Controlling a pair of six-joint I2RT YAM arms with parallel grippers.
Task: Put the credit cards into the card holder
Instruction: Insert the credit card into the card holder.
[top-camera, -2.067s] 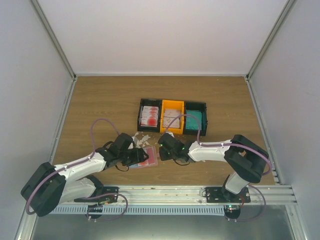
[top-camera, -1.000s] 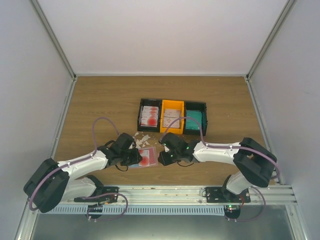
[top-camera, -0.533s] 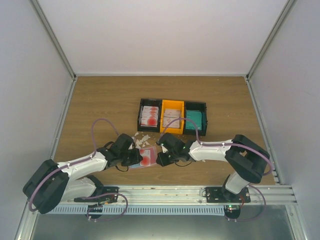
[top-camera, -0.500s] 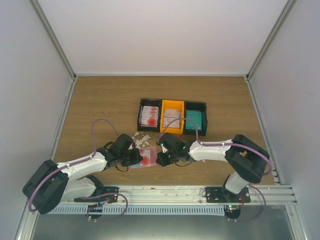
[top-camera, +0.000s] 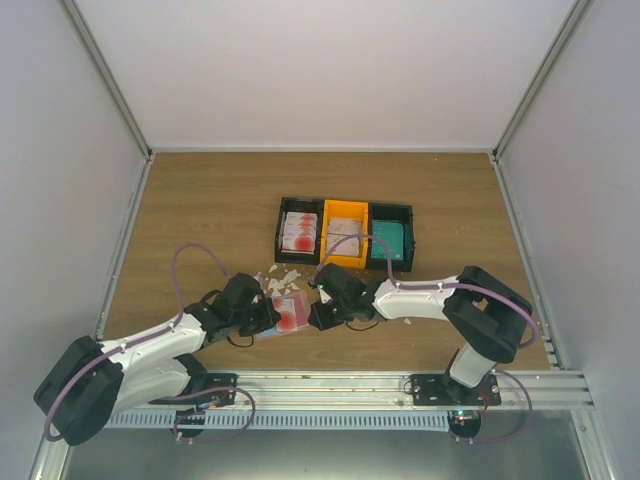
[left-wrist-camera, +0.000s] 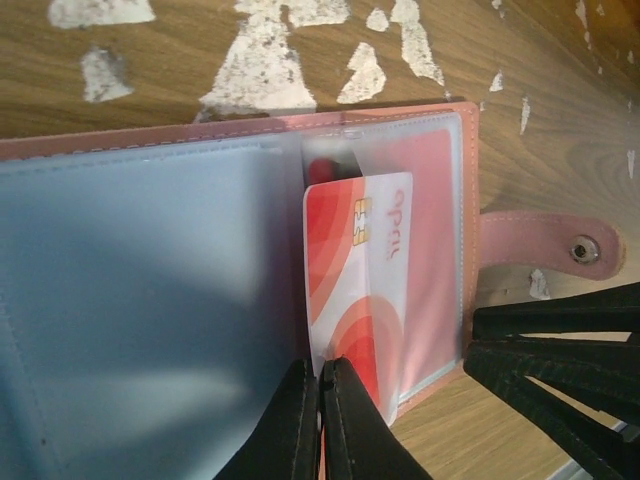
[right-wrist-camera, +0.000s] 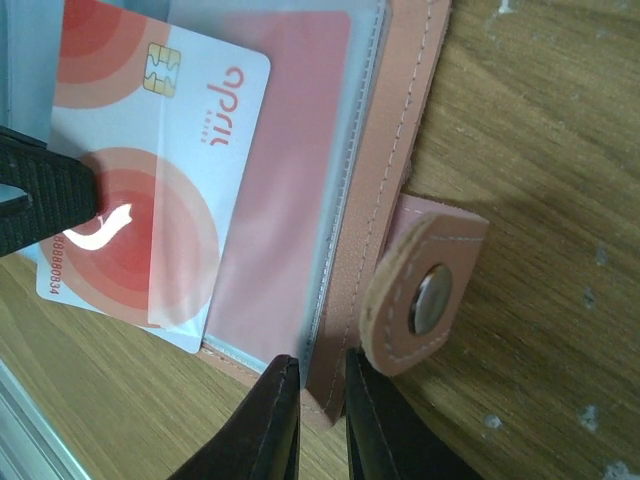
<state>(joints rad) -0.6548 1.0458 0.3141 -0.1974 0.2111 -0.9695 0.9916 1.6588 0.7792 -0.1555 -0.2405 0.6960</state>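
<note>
The wooden desk (top-camera: 200, 220) carries a three-compartment tray (top-camera: 300, 200) at its centre. Red-printed cards (top-camera: 300, 232) fill its left black bin, paler ones (top-camera: 343, 235) the orange bin and teal ones (top-camera: 388, 240) the right black bin.

Nearer the arm bases, both arms reach inward and meet over the card holder (left-wrist-camera: 430, 240). It lies open and flat on the desk between them, just in front of the tray.

The right gripper (right-wrist-camera: 312, 375) has its jaws drawn narrow on either side of the holder's stitched pink outer edge, beside the snap tab (right-wrist-camera: 420, 290). This looks like a clamp meant to stop the wallet sliding while a card is pushed in.

The left gripper (left-wrist-camera: 320, 375) is closed right down, pinching the near end of one credit card (left-wrist-camera: 350, 270). The card's chip end points toward the tray, so the card can be fed sideways into a pocket.

The holder is salmon-pink leather with pale stitching, lined with frosted clear sleeves that read bluish on the left leaf.

The card is white with red concentric arcs, a gold chip and small red lettering. Part of it already seems to lie under the clear sleeve, and the gripped side sticks out.

White paper scraps (top-camera: 280, 278) lie scattered on the desk between holder and tray.
</note>
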